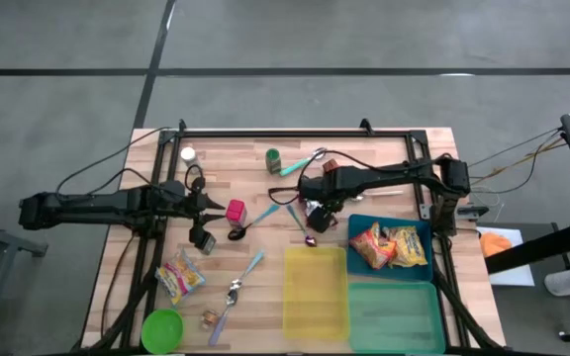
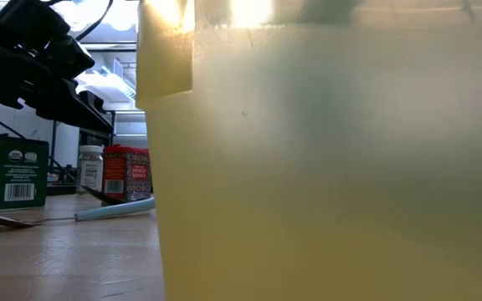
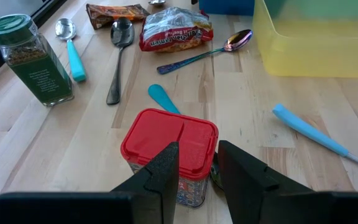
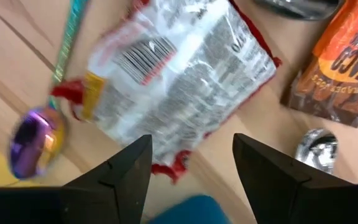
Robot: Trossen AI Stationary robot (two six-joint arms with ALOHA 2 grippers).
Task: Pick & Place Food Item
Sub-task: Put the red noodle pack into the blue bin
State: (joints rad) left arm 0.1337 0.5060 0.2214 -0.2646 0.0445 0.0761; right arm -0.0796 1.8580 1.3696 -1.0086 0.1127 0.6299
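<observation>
Noodle pack (image 4: 179, 74): lies flat on the wood, barcode side up, just below the right claw – not held, red edges showing around the clear wrap.
Right claw (image 4: 191, 174): released, fingers partly open above the pack, with the pack's lower edge between them; in the high view it hangs near the table's middle (image 1: 317, 212), just beside the blue bin.
Iridescent spoon (image 4: 33, 140): bowl just beside the pack's corner, handle running away past it.
Taco packet (image 4: 347, 59): orange and brown, flat, near the pack's other side, apart from it.
Blue bin (image 1: 359, 229): holds two snack bags (image 1: 389, 247); it touches the yellow bin (image 1: 315, 292) and the green bin (image 1: 396, 316).
Left claw (image 3: 197, 174): partly parted, fingers hanging at the near side of the red-lid jar – I cannot tell whether they touch it.
Red-lid jar (image 3: 169, 149): upright on the table, left of centre.
Green spice jar (image 3: 31, 59): upright, well apart from the red one.
Table (image 1: 265, 247): also bears a teal spoon (image 3: 73, 56) and a blue-handled spoon (image 3: 309, 134).
</observation>
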